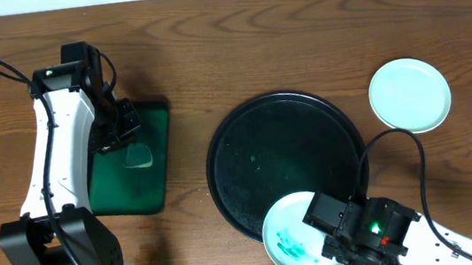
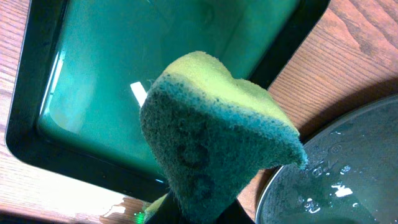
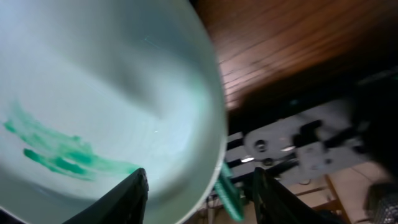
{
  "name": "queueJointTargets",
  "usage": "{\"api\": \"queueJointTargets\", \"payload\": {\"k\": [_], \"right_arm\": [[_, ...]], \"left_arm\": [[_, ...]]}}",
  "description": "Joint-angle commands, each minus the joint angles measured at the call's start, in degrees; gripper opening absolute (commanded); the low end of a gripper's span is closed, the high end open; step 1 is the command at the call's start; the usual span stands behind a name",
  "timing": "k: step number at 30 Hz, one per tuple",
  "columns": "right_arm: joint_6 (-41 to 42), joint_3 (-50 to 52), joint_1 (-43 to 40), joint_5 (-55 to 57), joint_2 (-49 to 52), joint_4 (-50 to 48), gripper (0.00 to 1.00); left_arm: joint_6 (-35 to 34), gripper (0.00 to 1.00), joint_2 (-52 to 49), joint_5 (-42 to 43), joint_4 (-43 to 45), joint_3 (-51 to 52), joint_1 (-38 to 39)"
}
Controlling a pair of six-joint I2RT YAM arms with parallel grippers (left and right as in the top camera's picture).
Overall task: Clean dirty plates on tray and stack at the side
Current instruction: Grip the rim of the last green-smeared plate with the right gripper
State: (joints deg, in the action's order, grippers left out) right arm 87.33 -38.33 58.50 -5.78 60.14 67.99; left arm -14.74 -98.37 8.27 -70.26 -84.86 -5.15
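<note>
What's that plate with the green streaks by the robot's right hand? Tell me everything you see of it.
The smeared plate is small, round and shallow, white with a pale mint tint, smooth and glossy. Teal-green streaks cross part of its inner face; the rest looks clean. It lies at the near edge of the black tray, partly over its rim. The right hand has one finger over its face, one beyond its rim; whether they pinch it is unclear.
</note>
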Motion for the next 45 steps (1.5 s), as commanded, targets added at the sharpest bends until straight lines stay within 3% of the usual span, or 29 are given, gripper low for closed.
{"api": "queueJointTargets", "payload": {"k": [1, 9, 11, 12, 14, 15, 23, 30, 39, 45], "right_arm": [[5.0, 1.7, 1.4, 0.3, -0.2, -1.9, 0.52], [7.8, 6.3, 1.6, -0.7, -0.1, -4.9, 0.47], [8.0, 6.8, 1.6, -0.4, -0.1, -5.2, 0.42], [8.0, 6.9, 1.6, -0.2, -0.1, -5.4, 0.34], [8.0, 7.0, 1.6, 0.8, -0.1, -5.7, 0.05], [8.0, 7.0, 1.6, 1.3, -0.1, -5.7, 0.01], [7.7, 6.9, 1.6, 7.0, -0.2, -5.7, 0.01], [0.9, 6.9, -0.8, 16.4, -0.1, -11.5, 0.01], [-17.2, 6.9, -21.1, 13.2, 1.4, -24.5, 0.01], [-30.3, 6.9, -31.8, 10.7, 9.2, -32.2, 0.01]], "left_arm": [[0.8, 0.07, -0.6, 0.3, -0.2, 0.3, -0.1], [0.8, 0.07, -0.6, 0.3, -0.2, 0.3, -0.1], [0.8, 0.07, -0.6, 0.3, -0.2, 0.3, -0.1], [0.8, 0.07, -0.6, 0.3, -0.2, 0.3, -0.1], [0.8, 0.07, -0.6, 0.3, -0.2, 0.3, -0.1], [0.8, 0.07, -0.6, 0.3, -0.2, 0.3, -0.1], [0.8, 0.07, -0.6, 0.3, -0.4, 0.3, -0.1], [1.0, 0.07, -0.6, 0.3, -0.5, 0.3, -0.1], [1.4, 0.07, -0.6, 0.8, -0.5, 0.3, 0.3], [4.9, 0.07, -0.6, 8.6, -0.2, 0.3, 0.5]]}}
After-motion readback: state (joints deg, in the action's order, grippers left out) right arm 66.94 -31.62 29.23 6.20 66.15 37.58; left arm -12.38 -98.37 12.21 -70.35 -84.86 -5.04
